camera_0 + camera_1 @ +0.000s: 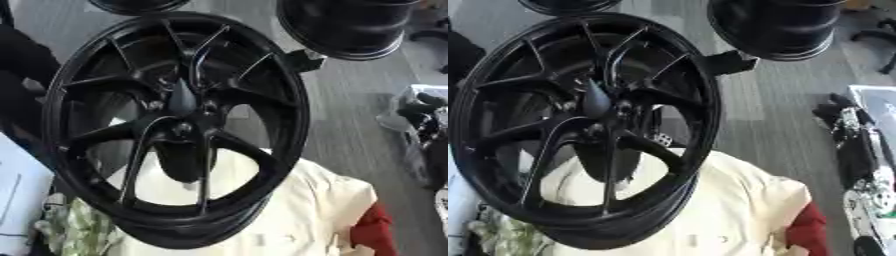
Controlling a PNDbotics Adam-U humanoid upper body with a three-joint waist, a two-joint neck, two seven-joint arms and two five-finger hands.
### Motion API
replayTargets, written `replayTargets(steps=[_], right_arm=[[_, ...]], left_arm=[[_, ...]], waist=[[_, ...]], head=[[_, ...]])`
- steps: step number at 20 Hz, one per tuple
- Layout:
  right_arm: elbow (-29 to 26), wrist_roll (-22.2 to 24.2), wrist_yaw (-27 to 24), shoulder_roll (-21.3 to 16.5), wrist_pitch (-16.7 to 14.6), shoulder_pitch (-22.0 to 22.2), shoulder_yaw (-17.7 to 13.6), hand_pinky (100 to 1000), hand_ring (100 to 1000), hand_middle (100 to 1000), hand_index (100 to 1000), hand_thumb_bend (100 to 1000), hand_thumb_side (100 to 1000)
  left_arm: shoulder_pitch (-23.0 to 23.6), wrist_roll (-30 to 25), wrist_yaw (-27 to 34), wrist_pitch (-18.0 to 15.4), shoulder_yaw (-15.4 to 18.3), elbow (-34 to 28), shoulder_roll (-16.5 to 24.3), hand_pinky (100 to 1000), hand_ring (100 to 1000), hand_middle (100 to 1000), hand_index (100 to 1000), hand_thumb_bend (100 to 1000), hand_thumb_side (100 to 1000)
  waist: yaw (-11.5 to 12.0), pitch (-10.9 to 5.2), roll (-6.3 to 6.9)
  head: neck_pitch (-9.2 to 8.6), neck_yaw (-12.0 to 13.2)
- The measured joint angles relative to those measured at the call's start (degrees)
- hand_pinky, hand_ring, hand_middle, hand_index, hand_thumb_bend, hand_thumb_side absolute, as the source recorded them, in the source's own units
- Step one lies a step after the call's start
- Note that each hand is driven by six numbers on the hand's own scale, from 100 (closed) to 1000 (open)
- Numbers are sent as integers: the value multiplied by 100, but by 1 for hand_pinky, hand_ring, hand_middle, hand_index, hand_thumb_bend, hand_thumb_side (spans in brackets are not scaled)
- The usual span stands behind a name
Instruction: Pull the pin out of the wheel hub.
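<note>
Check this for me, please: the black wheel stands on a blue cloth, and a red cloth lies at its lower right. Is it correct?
Not quite. The left eye view shows that the cloth under the black wheel is cream, not blue. The red cloth does lie at its lower right.

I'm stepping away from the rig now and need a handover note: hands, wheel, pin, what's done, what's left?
Right hand: at the right edge, clear of the wheel, holding nothing that I can see.
Left hand: not made out in either view.
Wheel: flat, face up, close in front, over a cream cloth.
Pin: a dark pointed piece sticks out at the hub, apparently still in.
Done: nothing that shows.
Left: reach the hub, grasp the pin, pull it out.
</note>
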Motion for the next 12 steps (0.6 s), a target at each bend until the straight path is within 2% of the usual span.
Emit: replayTargets(steps=[1, 2, 3, 5, 7, 9, 10, 12], right_arm=[[0, -7, 0, 1, -6, 20, -6, 975, 765, 663, 803, 100, 681], [0, -15, 0, 5, -13, 21, -15, 975, 765, 663, 803, 100, 681], [0, -23, 0, 9, -17, 21, -30, 975, 765, 663, 803, 100, 680], [-2, -44, -2, 36, -35, 27, -55, 975, 766, 664, 804, 100, 678], [-17, -63, -9, 58, -52, 34, -70, 975, 766, 664, 804, 100, 672], [-81, -81, -19, 58, -70, 17, -72, 975, 766, 665, 804, 100, 665], [-121, -90, -22, 58, -79, 14, -72, 975, 767, 665, 804, 100, 662], [-188, -109, -35, 57, -97, 4, -76, 975, 767, 665, 804, 100, 659]], left_arm=[[-47, 84, 65, 58, 88, -46, -27, 838, 753, 740, 815, 387, 561], [-107, 174, 136, 128, 207, -101, -79, 833, 735, 720, 784, 302, 582], [-146, 269, 210, 205, 340, -180, -159, 832, 732, 716, 778, 286, 583], [-101, 457, 386, 358, 630, -404, -383, 837, 739, 725, 784, 295, 597], [239, 781, 692, 384, 1082, -678, -723, 845, 759, 746, 789, 316, 616], [1088, 1885, 1620, 30, 1672, -955, -1285, 848, 761, 749, 791, 355, 606], [1451, 2689, 2161, -247, 1755, -1076, -1536, 849, 757, 745, 784, 370, 598], [1988, 4389, 3042, -775, 1645, -1350, -1925, 847, 752, 736, 773, 396, 591]], waist=[[31, 0, -12], [65, -6, -28], [90, -13, -46], [122, -21, -98], [127, -21, -138], [54, -15, -141], [29, -9, -150], [7, -5, -170]], head=[[10, -5], [25, -13], [41, -24], [45, -48], [45, -65], [44, -34], [43, -3], [41, 62]])
